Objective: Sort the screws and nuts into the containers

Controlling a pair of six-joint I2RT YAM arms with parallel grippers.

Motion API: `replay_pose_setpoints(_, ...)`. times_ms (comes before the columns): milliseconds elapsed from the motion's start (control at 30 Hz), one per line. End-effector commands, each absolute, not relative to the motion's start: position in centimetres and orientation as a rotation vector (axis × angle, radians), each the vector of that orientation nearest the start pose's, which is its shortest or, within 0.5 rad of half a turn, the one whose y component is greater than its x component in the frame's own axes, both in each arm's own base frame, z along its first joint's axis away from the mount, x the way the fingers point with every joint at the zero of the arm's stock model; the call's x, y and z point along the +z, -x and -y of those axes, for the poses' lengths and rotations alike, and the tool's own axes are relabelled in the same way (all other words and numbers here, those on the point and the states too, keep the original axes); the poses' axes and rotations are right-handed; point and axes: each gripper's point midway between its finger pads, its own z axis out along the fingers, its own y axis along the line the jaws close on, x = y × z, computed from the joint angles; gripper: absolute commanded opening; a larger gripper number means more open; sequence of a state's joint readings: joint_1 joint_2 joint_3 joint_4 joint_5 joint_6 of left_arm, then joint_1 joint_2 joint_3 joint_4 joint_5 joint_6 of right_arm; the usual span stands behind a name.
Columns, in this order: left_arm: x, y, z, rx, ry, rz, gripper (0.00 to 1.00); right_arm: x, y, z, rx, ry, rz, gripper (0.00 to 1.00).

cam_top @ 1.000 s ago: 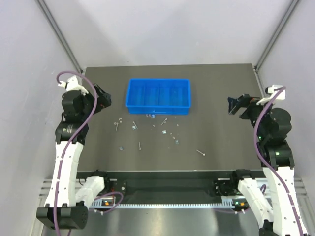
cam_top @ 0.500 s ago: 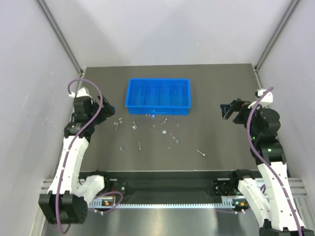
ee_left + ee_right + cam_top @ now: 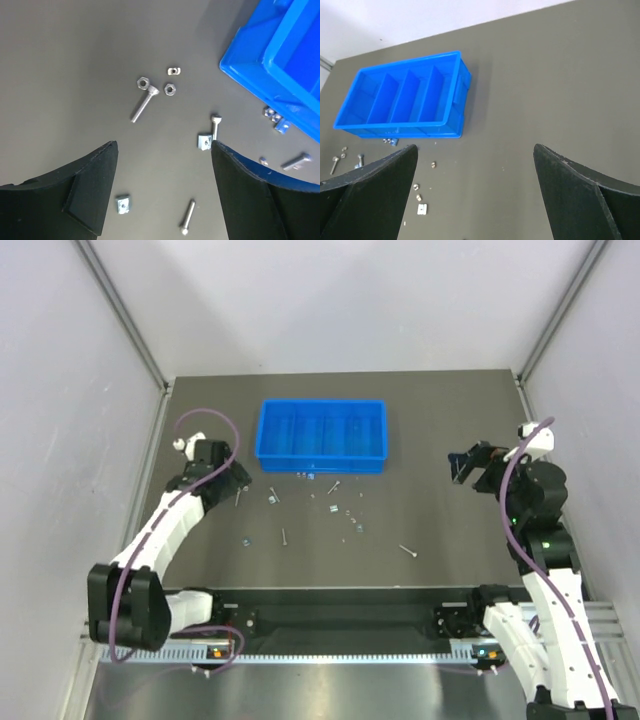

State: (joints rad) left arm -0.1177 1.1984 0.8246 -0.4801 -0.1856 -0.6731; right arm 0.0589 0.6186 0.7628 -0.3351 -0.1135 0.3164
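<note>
Left gripper (image 3: 164, 146) spread wide over scattered screws (image 3: 144, 105), nuts (image 3: 169, 89) — blue tray (image 3: 252, 65) corner upper right.

You have nothing to read here: no text, label, brand, number or sign is legible in any view. The bright blue rectangular plastic tray (image 3: 322, 462) shows you only plain walls and dividers, and the dark grey matte table (image 3: 440, 420) is unmarked wherever its surface shows.
</note>
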Motion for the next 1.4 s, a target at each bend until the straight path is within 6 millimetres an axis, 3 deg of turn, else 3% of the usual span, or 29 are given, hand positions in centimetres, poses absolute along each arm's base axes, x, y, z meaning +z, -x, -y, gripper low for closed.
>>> replay_pose_setpoints(0, 11.0, -33.1, 3.7, -0.058, 0.746, -2.230, 0.79, 27.9, -27.9, -4.8, 0.360, -0.157, -1.756, 1.00)
replay_pose_setpoints(233, 7.0, -33.6, 3.4, 0.068, 0.788, -2.333, 0.76, 28.4, -28.2, -5.1, 0.385, -0.154, -1.733, 1.00)
replay_pose_setpoints(467, 5.3, -33.8, 2.8, 0.130, 0.792, -2.343, 0.64, 28.3, -28.2, -5.3, 0.386, -0.145, -1.730, 1.00)
replay_pose_setpoints(733, 3.0, -33.5, 2.2, 0.201, 0.773, -2.381, 0.65, 27.9, -28.6, -5.3, 0.383, -0.138, -1.747, 1.00)
replay_pose_setpoints(867, 2.3, -33.5, 2.2, 0.195, 0.765, -2.378, 0.58, 27.4, -28.8, -5.6, 0.398, -0.135, -1.765, 1.00)
replay_pose_setpoints(1267, 1.4, -33.4, 2.2, 0.212, 0.716, -2.416, 0.52, 26.4, -29.0, -5.9, 0.407, -0.133, -1.813, 1.00)
replay_pose_setpoints(1367, 1.0, -33.2, 2.3, 0.210, 0.710, -2.433, 0.38, 26.6, -29.1, -6.1, 0.414, -0.126, -1.814, 1.00)
